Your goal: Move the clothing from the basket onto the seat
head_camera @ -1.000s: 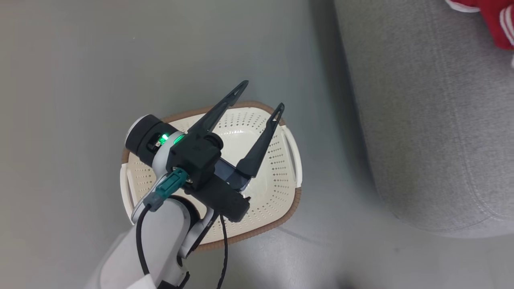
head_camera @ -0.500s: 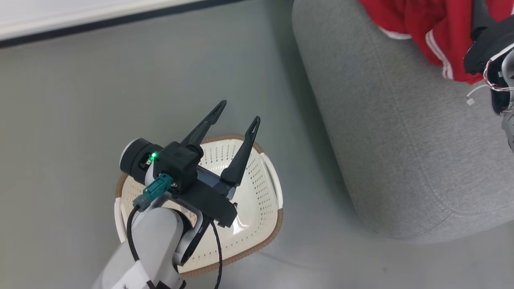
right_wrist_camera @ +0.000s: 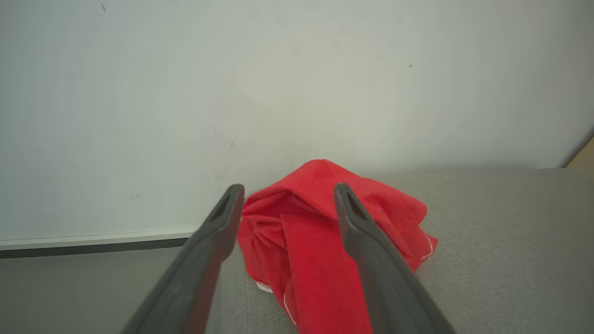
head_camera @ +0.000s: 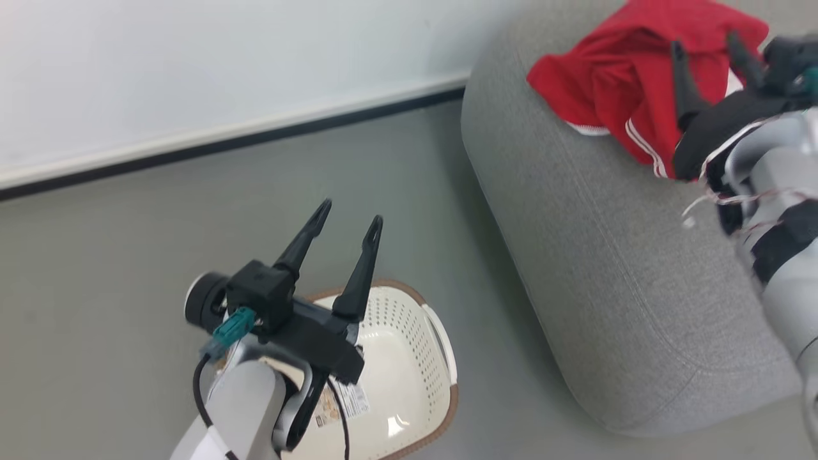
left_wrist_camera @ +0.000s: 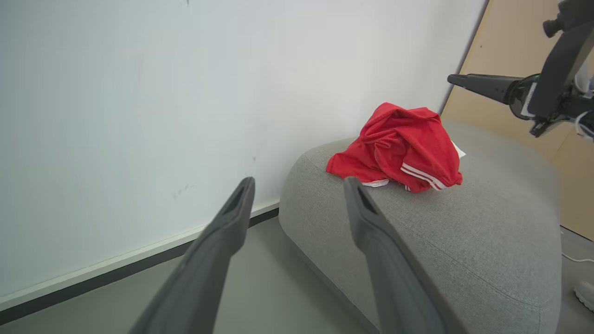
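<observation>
Seat fills frame right, with the clothing heaped on it, upper right. Basket, lower centre, looks bare where visible. Left gripper above it, right gripper over the heap — both spread, holding nothing. Transfer looks done; next, pull the right arm clear without snagging cloth.

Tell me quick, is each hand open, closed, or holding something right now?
Left hand: open, holding nothing.
Right hand: open, holding nothing, near the clothing on the seat.

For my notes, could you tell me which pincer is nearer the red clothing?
The right pincer, open near the clothing on the sofa; the left pincer is open over the basket on the floor.
</observation>
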Controlling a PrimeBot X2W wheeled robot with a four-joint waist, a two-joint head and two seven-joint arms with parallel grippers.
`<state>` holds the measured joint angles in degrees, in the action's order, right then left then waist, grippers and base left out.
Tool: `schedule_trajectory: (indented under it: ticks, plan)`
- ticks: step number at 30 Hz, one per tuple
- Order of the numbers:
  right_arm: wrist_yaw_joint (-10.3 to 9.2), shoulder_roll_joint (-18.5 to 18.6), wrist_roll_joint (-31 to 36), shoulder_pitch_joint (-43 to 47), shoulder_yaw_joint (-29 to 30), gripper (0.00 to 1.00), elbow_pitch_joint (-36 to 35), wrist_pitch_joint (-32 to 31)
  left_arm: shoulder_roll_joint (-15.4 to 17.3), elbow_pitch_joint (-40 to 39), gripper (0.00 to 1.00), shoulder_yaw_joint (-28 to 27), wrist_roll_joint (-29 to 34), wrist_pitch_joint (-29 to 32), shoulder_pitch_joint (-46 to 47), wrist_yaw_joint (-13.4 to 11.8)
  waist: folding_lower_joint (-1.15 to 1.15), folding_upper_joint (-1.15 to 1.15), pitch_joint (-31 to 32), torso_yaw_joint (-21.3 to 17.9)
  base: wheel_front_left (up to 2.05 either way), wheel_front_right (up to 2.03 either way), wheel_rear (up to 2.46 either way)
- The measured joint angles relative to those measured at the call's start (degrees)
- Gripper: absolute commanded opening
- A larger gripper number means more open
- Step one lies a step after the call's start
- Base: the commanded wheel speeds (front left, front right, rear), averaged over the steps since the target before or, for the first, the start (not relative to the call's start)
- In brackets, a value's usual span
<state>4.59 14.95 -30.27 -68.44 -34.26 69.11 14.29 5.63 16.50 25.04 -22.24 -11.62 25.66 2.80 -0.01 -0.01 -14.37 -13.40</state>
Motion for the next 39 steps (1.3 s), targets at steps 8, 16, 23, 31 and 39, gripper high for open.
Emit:
schedule_trajectory:
  ticks: [8, 16, 23, 31, 39]
  plan:
    - [0.55, -5.0, -0.6, 8.2, -0.3, 1.00, -1.1, 0.0, 0.7, 2.0, 1.00, -2.5, -2.1, -1.1, -6.8, -2.0, -0.01, 0.00, 7.2, 3.0, 0.00, 0.00, 0.00]
    - [0.80, -7.4, -1.6, 15.6, 0.2, 1.00, -4.5, 0.0, 2.7, 0.8, 1.00, -6.4, -3.3, -1.7, -13.3, -4.6, 0.00, 0.01, 12.3, 6.6, 0.00, 0.00, 0.00]
    - [-0.16, -8.1, -1.5, 21.2, 0.6, 1.00, -9.3, 0.0, 4.9, -2.2, 1.00, -10.9, -5.1, -2.2, -19.2, -6.5, 0.00, 0.00, 15.2, 8.9, 0.00, 0.00, 0.00]
    - [-2.90, -8.1, -1.9, 30.9, 2.5, 1.00, -16.2, 0.0, 6.2, -4.6, 1.00, -14.6, -5.5, -2.6, -24.9, -7.8, 0.01, 0.01, 16.8, 9.9, 0.00, 0.00, 0.00]
    - [-5.66, -7.0, -1.5, 38.6, 3.9, 1.00, -24.1, 0.0, 6.6, -7.7, 1.00, -16.7, -6.3, -2.7, -30.1, -8.2, 0.01, 0.01, 17.1, 9.7, 0.00, 0.00, 0.00]
